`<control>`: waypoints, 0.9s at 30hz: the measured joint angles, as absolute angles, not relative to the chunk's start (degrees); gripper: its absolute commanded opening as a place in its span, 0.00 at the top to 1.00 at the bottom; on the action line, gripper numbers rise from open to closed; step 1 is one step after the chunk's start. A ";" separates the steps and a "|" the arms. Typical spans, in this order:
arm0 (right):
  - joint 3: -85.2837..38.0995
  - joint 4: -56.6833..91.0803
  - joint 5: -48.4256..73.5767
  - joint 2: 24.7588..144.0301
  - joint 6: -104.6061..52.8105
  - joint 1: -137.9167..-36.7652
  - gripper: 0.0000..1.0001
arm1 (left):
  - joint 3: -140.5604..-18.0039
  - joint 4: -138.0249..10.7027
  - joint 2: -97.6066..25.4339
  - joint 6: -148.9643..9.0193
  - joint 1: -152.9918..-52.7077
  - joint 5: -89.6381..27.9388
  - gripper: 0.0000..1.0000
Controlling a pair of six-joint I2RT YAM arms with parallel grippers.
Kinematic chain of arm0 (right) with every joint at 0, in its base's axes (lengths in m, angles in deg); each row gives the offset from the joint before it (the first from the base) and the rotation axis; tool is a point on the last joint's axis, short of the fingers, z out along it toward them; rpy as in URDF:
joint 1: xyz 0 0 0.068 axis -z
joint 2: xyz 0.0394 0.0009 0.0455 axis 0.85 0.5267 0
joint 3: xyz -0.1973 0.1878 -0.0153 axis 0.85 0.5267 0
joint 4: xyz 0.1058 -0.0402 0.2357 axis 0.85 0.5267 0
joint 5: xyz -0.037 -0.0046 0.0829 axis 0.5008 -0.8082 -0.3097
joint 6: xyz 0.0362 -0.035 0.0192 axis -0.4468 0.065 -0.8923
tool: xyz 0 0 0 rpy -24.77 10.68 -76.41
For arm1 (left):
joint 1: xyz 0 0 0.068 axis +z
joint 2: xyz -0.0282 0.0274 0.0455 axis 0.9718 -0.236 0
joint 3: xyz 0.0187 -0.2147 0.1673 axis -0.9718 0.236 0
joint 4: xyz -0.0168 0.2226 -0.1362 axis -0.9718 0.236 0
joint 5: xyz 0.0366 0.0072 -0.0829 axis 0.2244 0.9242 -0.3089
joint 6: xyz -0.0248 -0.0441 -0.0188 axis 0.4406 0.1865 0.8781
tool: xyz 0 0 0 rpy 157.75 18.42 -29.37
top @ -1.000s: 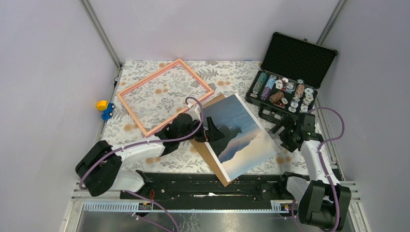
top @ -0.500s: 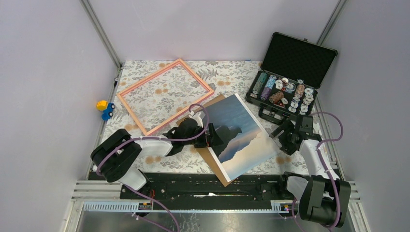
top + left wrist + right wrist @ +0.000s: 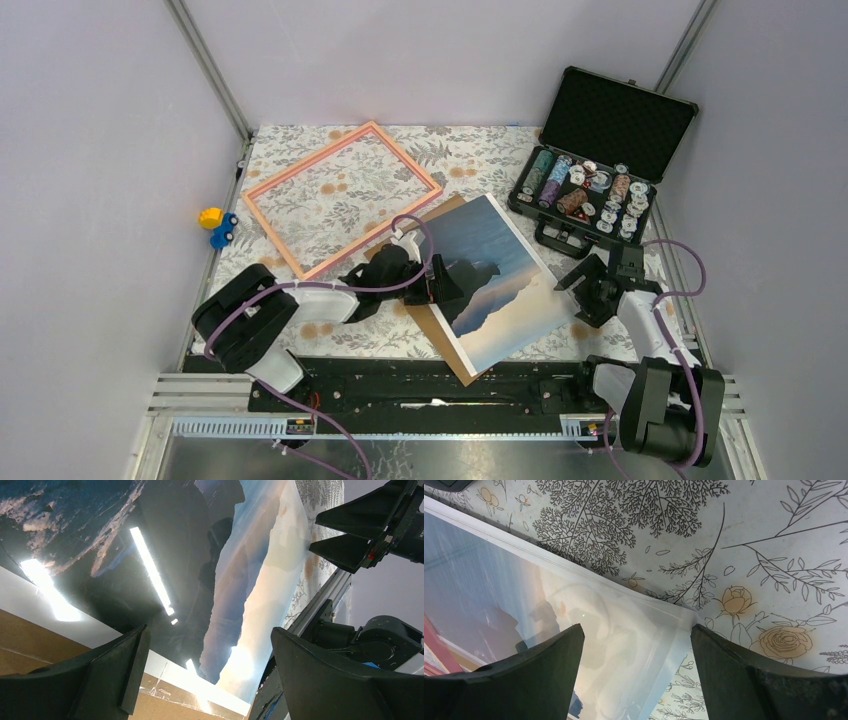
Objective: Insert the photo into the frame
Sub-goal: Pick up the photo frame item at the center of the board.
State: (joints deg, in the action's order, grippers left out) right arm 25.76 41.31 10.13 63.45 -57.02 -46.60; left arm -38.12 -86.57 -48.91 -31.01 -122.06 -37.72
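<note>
Between your left hand (image 3: 440,288) and right hand (image 3: 636,630) the photo (image 3: 500,275) lies on the brown board (image 3: 438,330). Both are spread wide, empty, left over its dark edge, right straddling its pale corner, probably to lift it toward the frame (image 3: 310,160) beyond the left hand.

The left gripper (image 3: 207,635) hung over the glossy photo (image 3: 240,570), jaws spread wide, lights mirrored on the dark mountain. A brown board (image 3: 25,635) showed beneath its white edge. The right gripper (image 3: 314,533) stood spread at the far side.
</note>
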 measured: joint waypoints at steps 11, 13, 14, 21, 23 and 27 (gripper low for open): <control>27.77 36.42 9.98 62.14 -57.93 -46.60 0.20 | -38.03 -87.88 -49.47 -30.88 -122.06 -36.85 0.01; 28.69 35.30 9.74 61.05 -58.20 -46.60 0.22 | -37.81 -88.28 -49.47 -30.88 -122.04 -36.81 0.01; 29.19 34.65 9.58 60.48 -58.33 -46.60 0.23 | -37.72 -88.43 -49.47 -30.88 -122.06 -36.81 0.01; 32.32 31.70 6.65 54.21 -59.94 -46.60 0.25 | -37.70 -88.52 -49.47 -30.88 -122.06 -36.65 0.01; 32.67 31.15 6.04 51.65 -60.27 -46.60 0.26 | -37.70 -88.52 -49.47 -30.88 -122.06 -36.65 0.01; 33.93 29.05 5.12 47.39 -61.39 -46.60 0.33 | -37.70 -88.50 -49.39 -30.90 -122.06 -36.65 0.01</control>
State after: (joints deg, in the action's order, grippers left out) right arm 33.93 29.05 5.12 47.39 -61.39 -46.60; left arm -37.70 -88.50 -49.39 -30.90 -122.06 -36.65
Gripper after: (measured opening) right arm 0.733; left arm 0.987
